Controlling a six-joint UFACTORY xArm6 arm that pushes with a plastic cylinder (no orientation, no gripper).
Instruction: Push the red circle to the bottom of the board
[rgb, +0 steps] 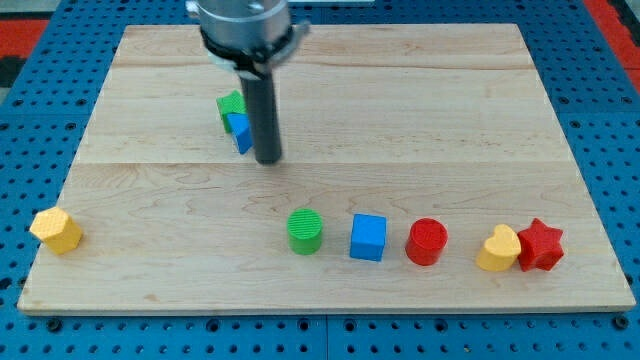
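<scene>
While far above-left of red circle (427, 241), tip (267, 159) sat beside blue block (240, 132); approach step. No pincer, plain rod. Needed repositioning above circle, then pushing down.

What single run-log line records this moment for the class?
tip: beside blue block, its right | red circle: lower row, between blue cube and yellow heart | contact with red circle: none
</scene>
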